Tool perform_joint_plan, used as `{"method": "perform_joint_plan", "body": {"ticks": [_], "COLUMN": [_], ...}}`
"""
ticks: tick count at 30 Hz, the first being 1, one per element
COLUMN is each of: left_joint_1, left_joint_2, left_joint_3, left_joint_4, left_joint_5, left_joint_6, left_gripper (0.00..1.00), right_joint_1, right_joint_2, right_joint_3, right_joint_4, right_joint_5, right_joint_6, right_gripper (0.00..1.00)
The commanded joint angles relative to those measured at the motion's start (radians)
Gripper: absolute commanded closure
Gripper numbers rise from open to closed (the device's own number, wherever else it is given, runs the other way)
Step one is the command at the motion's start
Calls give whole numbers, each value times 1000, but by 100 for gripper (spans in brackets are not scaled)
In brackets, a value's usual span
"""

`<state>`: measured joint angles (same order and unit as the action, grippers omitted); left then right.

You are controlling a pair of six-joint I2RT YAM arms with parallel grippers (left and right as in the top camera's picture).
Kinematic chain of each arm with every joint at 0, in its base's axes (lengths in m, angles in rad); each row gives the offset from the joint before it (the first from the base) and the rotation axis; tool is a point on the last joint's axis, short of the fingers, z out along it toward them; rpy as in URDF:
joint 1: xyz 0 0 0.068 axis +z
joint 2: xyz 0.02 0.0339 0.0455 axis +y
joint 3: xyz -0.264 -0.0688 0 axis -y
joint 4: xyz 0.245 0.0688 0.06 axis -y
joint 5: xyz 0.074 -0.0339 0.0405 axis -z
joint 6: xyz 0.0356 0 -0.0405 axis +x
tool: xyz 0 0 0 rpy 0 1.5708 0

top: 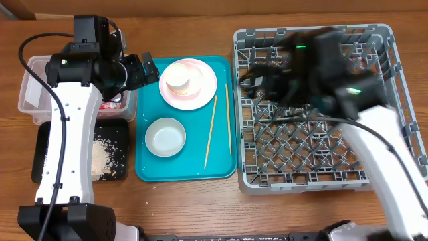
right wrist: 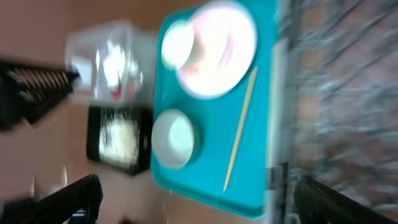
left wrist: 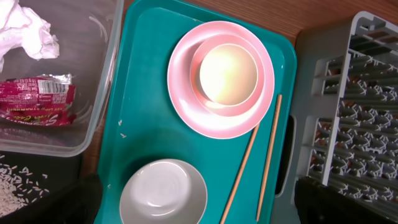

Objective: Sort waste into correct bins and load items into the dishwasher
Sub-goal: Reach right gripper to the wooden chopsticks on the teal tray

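The pink plate (top: 202,95) sits at the back of the teal tray and carries the pink bowl (left wrist: 227,38) with the cream cup (top: 178,80) inside it. The grey-green bowl (top: 165,136) sits in front of it, and two chopsticks (top: 210,130) lie to the right. The clear tub (top: 32,90) holds the napkin (left wrist: 28,31) and red wrapper (left wrist: 37,99). The black tray (top: 115,169) holds rice (top: 107,152). My left gripper (top: 148,65) hangs open and empty over the tray's left edge. My right gripper (top: 257,80), blurred, is open and empty above the grey dish rack (top: 314,177).
The teal tray (top: 190,171) lies between the bins and the rack. The rack's left wall (left wrist: 367,112) shows beside the tray in the left wrist view. Bare wooden table runs along the front edge. The right wrist view is blurred and shows the tray (right wrist: 205,180) from above.
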<state>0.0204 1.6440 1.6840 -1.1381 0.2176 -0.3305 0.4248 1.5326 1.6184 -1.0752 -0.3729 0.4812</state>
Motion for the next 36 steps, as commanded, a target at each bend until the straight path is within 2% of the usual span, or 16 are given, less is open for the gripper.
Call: {"method": "perform_joint_plan", "body": {"ticks": [1, 7, 11, 12, 14, 15, 16, 18, 23, 36], "left_joint_1": [0, 0, 0, 0, 0, 0, 0, 0, 0, 0], "left_joint_2": [6, 6, 6, 6, 6, 6, 6, 6, 6, 6], "left_joint_3": [13, 13, 13, 13, 13, 13, 13, 13, 13, 13], "left_joint_4": [-3, -3, -3, -3, -3, -3, -3, -3, -3, -3], "left_joint_5": [11, 11, 11, 11, 11, 11, 11, 11, 11, 11], "left_joint_6": [13, 13, 13, 13, 13, 13, 13, 13, 13, 13], "left_gripper": [0, 0, 0, 0, 0, 0, 0, 0, 0, 0], "right_joint_1": [129, 337, 377, 377, 377, 377, 377, 377, 377, 378], "right_joint_2": [79, 206, 260, 271, 293, 304, 315, 334, 373, 541], "right_joint_3": [26, 26, 25, 25, 24, 24, 24, 21, -13, -55], "right_joint_4": [24, 125, 171, 177, 177, 173, 166, 142, 142, 240], "right_joint_5": [50, 329, 376, 376, 380, 385, 397, 451, 571, 625], "right_joint_6": [70, 126, 148, 148, 148, 148, 149, 173, 282, 283], "right_gripper": [0, 0, 0, 6, 41, 52, 61, 69, 70, 70]}}
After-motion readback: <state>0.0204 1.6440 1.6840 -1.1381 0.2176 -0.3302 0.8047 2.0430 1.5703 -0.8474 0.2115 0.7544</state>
